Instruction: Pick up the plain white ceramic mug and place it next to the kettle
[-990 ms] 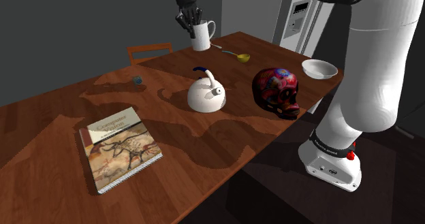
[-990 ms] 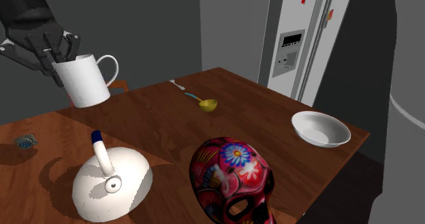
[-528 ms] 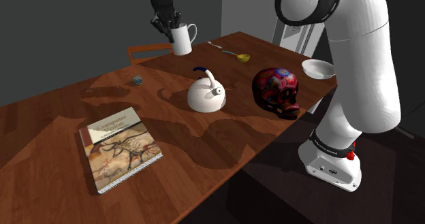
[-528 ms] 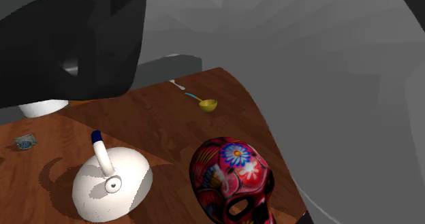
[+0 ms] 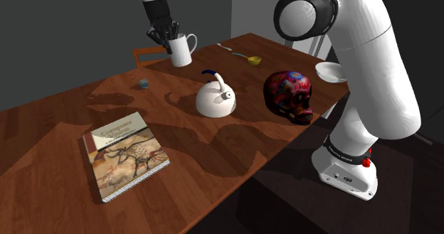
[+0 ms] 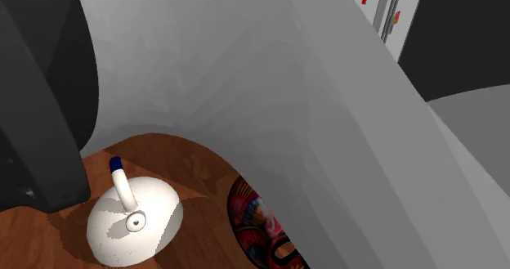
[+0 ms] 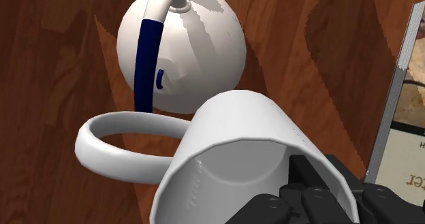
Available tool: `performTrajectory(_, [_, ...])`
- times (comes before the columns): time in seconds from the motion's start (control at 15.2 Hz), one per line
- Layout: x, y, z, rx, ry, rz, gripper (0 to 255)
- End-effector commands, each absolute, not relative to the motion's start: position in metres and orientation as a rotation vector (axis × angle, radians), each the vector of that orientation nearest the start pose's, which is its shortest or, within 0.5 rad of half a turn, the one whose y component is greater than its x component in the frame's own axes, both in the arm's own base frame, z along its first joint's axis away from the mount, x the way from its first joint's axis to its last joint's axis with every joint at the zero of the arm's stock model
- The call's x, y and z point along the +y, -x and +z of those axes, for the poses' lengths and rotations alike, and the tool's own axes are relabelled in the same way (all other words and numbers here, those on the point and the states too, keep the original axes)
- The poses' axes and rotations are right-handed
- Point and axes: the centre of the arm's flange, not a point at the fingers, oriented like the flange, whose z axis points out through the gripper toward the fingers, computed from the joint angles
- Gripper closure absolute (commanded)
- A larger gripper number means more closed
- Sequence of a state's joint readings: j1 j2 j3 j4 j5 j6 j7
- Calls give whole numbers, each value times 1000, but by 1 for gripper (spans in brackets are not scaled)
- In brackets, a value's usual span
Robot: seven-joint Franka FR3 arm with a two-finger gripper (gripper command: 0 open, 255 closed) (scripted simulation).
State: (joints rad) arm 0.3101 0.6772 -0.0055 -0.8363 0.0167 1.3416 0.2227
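Franka arm (image 5: 370, 62): glossy white rounded shells, dark joint rings, black lettered band above a white base (image 5: 349, 179) with red button (image 5: 366, 163), all-black gripper (image 5: 168, 38).

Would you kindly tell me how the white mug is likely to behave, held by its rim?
The mug looks rigid and smooth, so the tool's pinch on one wall could slip. Its handle juts to one side, so it may swing or tilt. It hangs above the table, so a drop would probably chip it.

Title on book (image 5: 127, 158) cover too blurred to read, lettering on arm base band (image 5: 340, 153) likewise
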Motion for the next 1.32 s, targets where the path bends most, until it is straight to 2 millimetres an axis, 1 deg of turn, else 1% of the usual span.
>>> performTrajectory(0.0, [216, -676, 501, -135, 3159, 266, 255])
performTrajectory(1.25, [216, -676, 401, -135, 3159, 266, 255])
